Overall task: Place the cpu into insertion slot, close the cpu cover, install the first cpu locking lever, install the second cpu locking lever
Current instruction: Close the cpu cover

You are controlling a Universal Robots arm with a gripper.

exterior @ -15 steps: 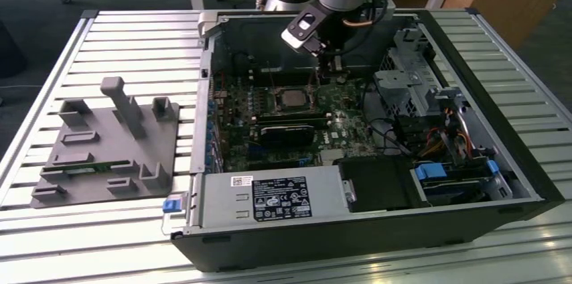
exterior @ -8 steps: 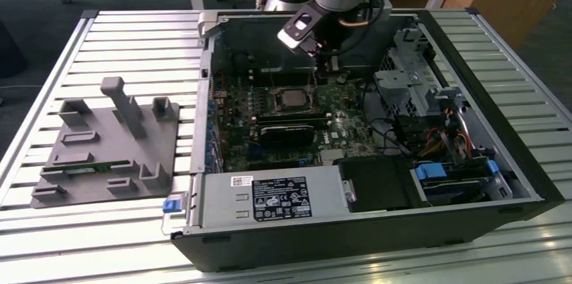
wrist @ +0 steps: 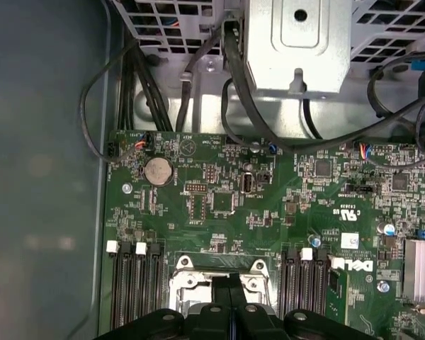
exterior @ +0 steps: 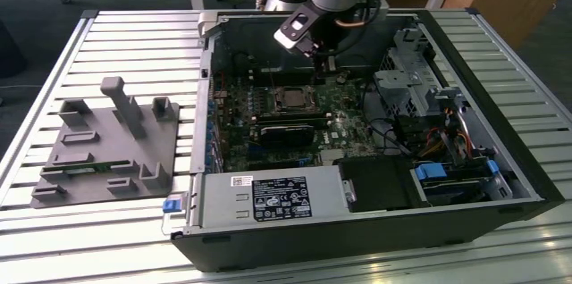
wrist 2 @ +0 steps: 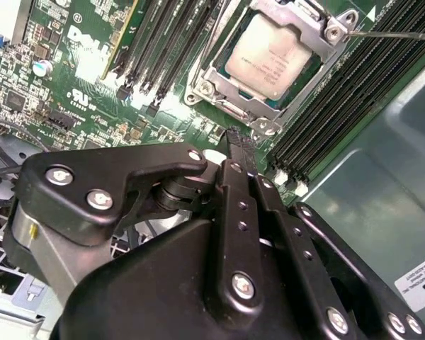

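Observation:
The pale tan-silver cpu (wrist 2: 273, 57) lies flat in the insertion slot (wrist 2: 235, 111) on the green motherboard. The silvery cpu cover (wrist 2: 216, 74) lies down around it, and the chip shows through its cut-out. A thin metal locking lever (wrist 2: 397, 33) stands up from the socket's corner. My gripper (wrist 2: 239, 137) is shut with nothing between its fingers, its tip just beside the socket's edge. In the exterior view the gripper (exterior: 327, 66) hangs just behind the insertion slot (exterior: 291, 98). In the first wrist view the fingertips (wrist: 219, 292) cover part of the socket.
Black memory slots (wrist 2: 163, 35) flank the socket. A black rectangular block (exterior: 288, 133) lies in front of it. A metal drive cage (exterior: 406, 83) and cables (exterior: 393, 130) are at the exterior view's right, and the power supply (exterior: 268, 197) is at the front. A grey fixture (exterior: 107, 143) stands outside the case.

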